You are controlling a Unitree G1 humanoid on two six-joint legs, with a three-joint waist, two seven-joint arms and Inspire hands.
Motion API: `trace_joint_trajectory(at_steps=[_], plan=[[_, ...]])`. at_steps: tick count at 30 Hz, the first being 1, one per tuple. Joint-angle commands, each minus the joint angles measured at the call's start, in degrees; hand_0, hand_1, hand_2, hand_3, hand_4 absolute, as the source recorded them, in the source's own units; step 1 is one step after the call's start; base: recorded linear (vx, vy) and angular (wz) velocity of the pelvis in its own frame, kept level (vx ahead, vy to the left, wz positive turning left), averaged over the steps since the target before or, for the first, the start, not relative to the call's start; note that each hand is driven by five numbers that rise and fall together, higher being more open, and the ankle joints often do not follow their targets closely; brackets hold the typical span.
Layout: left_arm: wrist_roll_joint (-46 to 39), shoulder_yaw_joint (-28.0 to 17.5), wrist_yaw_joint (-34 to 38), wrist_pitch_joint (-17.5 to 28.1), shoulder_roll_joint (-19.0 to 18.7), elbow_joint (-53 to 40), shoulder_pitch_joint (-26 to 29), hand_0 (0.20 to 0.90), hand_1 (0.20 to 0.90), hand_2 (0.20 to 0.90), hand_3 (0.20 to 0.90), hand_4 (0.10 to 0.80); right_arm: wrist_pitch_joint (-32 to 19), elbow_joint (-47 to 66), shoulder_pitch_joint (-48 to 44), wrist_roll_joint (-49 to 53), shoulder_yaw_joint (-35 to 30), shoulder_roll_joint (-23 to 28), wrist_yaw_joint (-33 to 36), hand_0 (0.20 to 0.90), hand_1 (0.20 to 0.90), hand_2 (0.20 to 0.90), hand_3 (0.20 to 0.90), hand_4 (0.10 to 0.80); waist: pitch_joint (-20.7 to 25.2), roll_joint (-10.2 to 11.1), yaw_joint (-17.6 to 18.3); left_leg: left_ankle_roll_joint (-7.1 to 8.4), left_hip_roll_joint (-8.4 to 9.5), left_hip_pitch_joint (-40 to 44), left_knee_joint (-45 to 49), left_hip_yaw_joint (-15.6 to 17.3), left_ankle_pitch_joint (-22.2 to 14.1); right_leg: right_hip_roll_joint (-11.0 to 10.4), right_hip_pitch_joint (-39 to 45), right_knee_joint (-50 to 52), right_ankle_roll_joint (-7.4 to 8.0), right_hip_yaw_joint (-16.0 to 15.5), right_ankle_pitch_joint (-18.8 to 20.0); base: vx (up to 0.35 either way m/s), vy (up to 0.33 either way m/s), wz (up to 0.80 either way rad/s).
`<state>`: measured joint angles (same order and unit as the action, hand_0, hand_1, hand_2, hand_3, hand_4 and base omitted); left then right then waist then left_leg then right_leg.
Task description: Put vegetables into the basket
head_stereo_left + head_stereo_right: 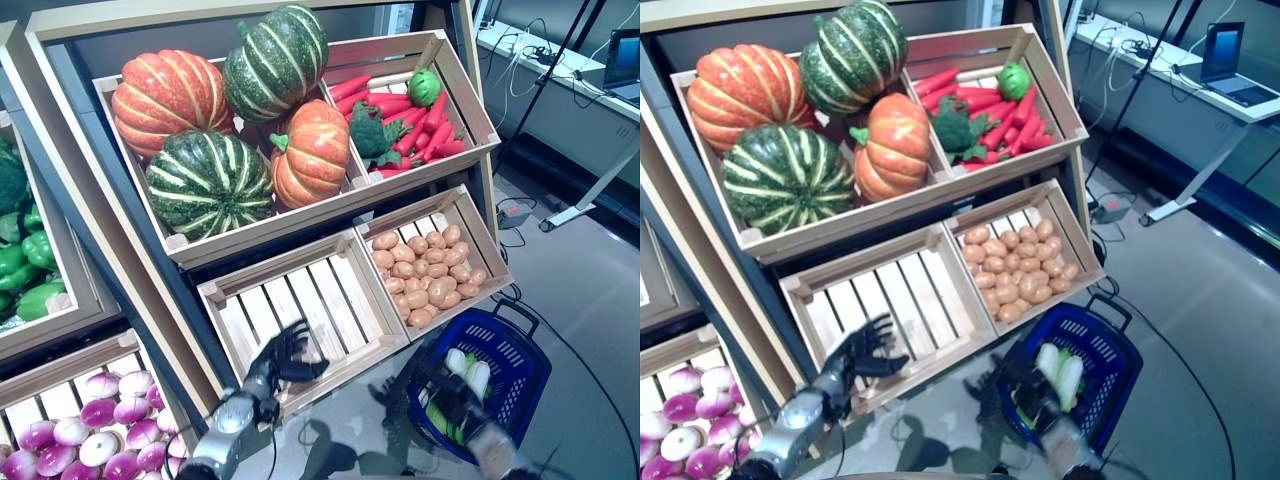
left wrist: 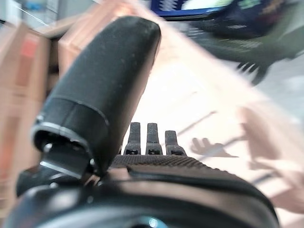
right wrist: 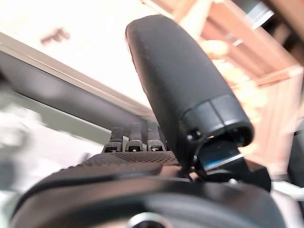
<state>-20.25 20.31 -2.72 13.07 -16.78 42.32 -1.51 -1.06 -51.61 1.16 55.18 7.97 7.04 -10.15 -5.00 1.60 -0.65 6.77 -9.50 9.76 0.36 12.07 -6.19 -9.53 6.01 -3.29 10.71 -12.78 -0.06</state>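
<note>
The blue plastic basket stands on the floor at the lower right of the wooden stand. Pale white-and-green long vegetables lie in it, with a green one beside them. My right hand is over the basket's near rim; its wrist view shows its thumb and fingers straight, holding nothing. My left hand is open with fingers spread, in front of the low slatted crate. Its wrist view shows straight fingers and nothing held.
The tilted wooden stand with its crates is at the left and middle. A white table with a laptop and cables stands at the back right. A power strip lies on the grey floor behind the basket.
</note>
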Motion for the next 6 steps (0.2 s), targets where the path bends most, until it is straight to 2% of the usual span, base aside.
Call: trace_joint_trajectory(at_steps=[1, 6], plan=[[3.05, -1.27, -0.13, 7.18, 2.0, 4.7, 3.02, 0.9, 0.9, 0.9, 0.9, 0.8, -4.83, 1.18, -4.29, 3.48, -0.95, 0.89, -4.1, 0.9, 0.9, 0.9, 0.9, 0.8, 2.11, -0.26, 1.37, -2.63, 1.97, -4.13, -5.36, -0.57, 8.15, 1.64, -0.86, -1.71, -4.15, 2.56, 4.78, -0.01, 0.035, -0.08], [2.93, -3.21, 2.29, 10.65, 4.55, 13.57, 2.64, 0.9, 0.9, 0.9, 0.9, 0.8, -4.06, 0.65, -1.28, 5.77, 2.79, -2.36, -8.28, 0.9, 0.9, 0.9, 0.9, 0.8, 1.72, -0.72, 2.83, -3.01, 2.56, -3.42, -5.36, -0.04, 8.06, 1.64, -0.7, -1.33, -4.39, 3.37, 4.4, -0.007, 0.039, -0.03]])
